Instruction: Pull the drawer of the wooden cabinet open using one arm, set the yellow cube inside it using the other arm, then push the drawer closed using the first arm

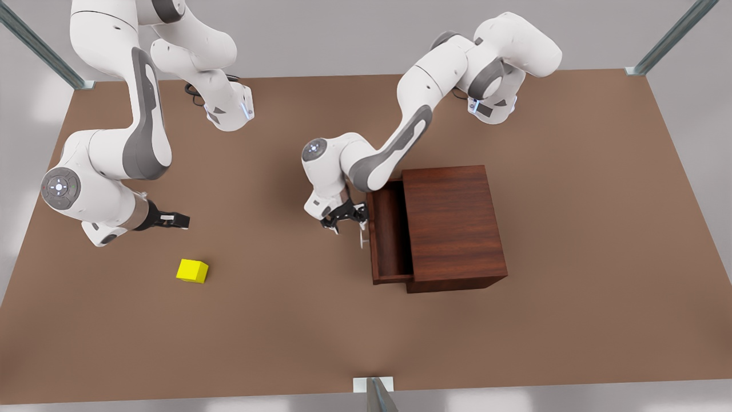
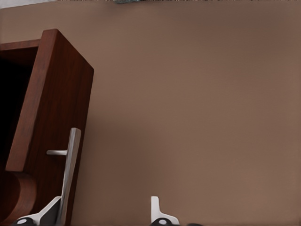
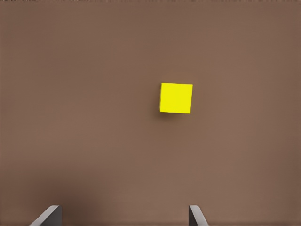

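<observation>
Now I see the yellow cube (image 1: 192,270) lying on the bare brown table (image 1: 572,320), well to the front view's left of the wooden cabinet (image 1: 454,226) and clear of everything. The right gripper (image 1: 182,220) hangs just on the far side of it, fingers spread and empty; in the right wrist view the cube (image 3: 176,98) sits ahead of the fingertips (image 3: 197,215), off-centre between them, so I judge this arm must come nearer and line up before it descends. It is much the closer arm. The drawer (image 1: 392,237) stands pulled out toward the front view's left, its inside bare. The left gripper (image 1: 347,220) is at the silver handle (image 1: 364,236), fingers apart, one finger (image 2: 51,209) touching the bar (image 2: 69,174). The drawer's depth is dark in the left wrist view.
</observation>
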Robot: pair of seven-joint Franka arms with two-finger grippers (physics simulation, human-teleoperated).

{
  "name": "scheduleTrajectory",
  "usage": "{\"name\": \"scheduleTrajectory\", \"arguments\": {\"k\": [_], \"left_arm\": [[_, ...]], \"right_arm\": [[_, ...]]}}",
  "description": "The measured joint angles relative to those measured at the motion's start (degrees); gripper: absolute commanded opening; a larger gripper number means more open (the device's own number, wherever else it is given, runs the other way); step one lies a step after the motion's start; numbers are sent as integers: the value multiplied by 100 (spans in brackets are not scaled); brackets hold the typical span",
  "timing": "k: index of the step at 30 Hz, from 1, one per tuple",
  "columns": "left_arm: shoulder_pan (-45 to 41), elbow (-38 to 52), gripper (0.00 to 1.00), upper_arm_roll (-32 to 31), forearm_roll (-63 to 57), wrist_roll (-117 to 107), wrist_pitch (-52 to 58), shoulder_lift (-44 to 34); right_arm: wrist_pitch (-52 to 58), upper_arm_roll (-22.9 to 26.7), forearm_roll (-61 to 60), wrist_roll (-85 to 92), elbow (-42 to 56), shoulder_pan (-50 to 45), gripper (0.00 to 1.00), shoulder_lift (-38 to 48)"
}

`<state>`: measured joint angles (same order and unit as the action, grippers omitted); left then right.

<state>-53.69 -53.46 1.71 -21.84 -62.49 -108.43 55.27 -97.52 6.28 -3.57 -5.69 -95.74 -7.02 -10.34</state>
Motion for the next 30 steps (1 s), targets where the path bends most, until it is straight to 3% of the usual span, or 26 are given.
{"name": "scheduleTrajectory", "arguments": {"k": [5, 7, 10, 12, 13, 15, 16, 19, 24, 30], "left_arm": [[-60, 99, 100, -26, -77, -192, 204, -88], [44, 95, 100, -150, 224, -64, 984, -1275], [835, 73, 100, -151, 708, 351, 2048, -2478], [2141, -76, 100, -150, 1148, 807, 2594, -2808], [2928, -325, 100, -143, 1406, 1078, 2787, -2970], [3971, -2639, 100, -24, 1816, 1639, 2422, -4195], [4216, -3222, 100, 30, 1954, 1888, 2238, -4452], [4420, -3778, 100, 88, 2200, 2517, 1845, -4635], [4912, -3840, 100, 150, 2505, 3415, 1654, -4663], [5165, -3900, 100, 141, 2697, 4241, 1583, -4503]], "right_arm": [[-6, -11, 20, 4, 13, -7, 100, 0], [-17, -44, 129, 112, 58, -78, 100, 0], [-32, -61, 219, 697, 369, -163, 100, -146], [-32, -57, 208, 1112, 794, -85, 100, -482], [-34, -59, 212, 1305, 934, -62, 100, -564], [-39, -81, 334, 1666, 1047, -76, 99, -591], [-58, -170, 310, 1841, 1066, -74, 99, -505], [-386, -273, 484, 2367, 790, -203, 100, -479], [-1517, -249, 1023, 3101, -275, -174, 100, -490], [-2509, -219, 1301, 3916, -493, 104, 100, -1047]]}}
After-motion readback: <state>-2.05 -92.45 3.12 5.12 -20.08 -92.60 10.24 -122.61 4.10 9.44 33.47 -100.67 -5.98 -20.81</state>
